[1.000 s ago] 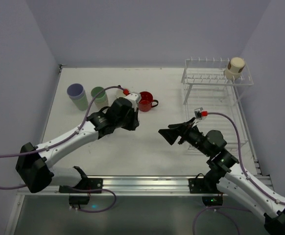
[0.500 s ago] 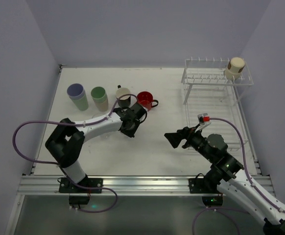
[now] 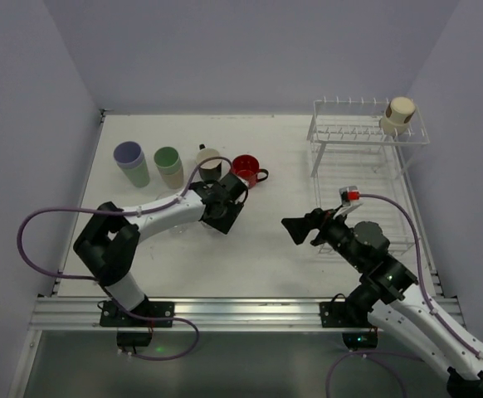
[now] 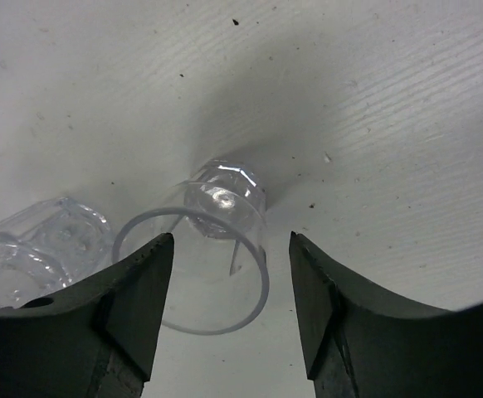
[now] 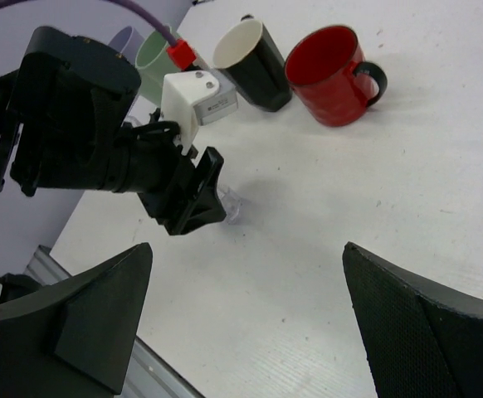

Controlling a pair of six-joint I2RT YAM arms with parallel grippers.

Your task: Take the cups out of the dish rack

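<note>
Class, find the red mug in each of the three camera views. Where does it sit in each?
Top external: red mug near the centre, slightly above the middle.
Left wrist: not in it.
Right wrist: upper right.
Shared landmark: the black mug just left of it in both views.

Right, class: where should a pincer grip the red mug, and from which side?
Probably the rim wall, from above: the red mug stands upright, mouth open. Put one finger inside, one outside, on a stretch clear of its handle and the neighbouring black mug.
</note>
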